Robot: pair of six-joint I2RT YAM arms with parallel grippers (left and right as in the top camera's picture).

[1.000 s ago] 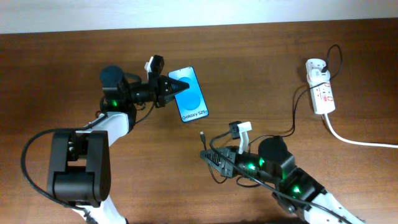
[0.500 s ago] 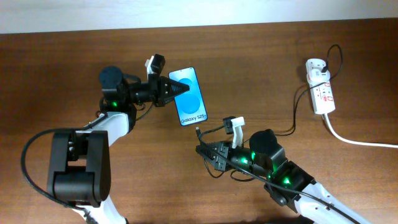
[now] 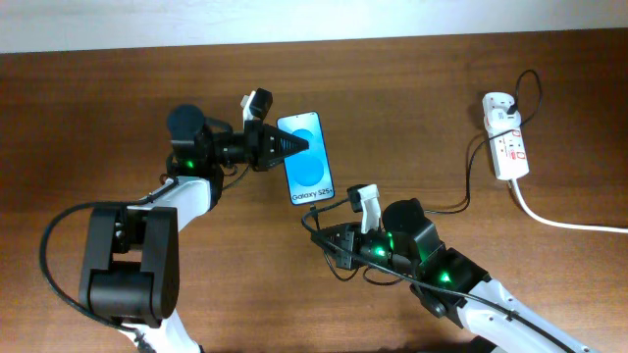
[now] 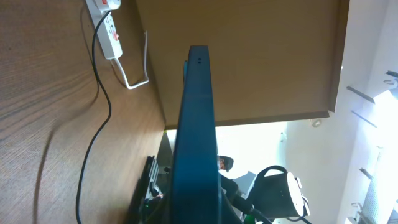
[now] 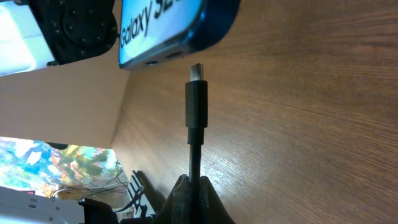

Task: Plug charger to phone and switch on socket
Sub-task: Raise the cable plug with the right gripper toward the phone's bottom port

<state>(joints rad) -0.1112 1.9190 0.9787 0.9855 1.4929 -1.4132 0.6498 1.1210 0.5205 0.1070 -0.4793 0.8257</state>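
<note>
The charger point(image 5: 196, 99) stands at the centre of the right-wrist view, its plug tip aimed at the lower edge of the phone point(image 5: 177, 22), just short of the port and not inserted. The right gripper point(image 5: 191, 186) is clamped on the charger below the plug. The left gripper point(image 3: 287, 145) pinches the phone by one long side, upper centre of the overhead view. The socket point(image 3: 506, 142) lies at upper right, well apart from both arms. Judged progress: alignment is near, while insertion and switching both remain.
</note>
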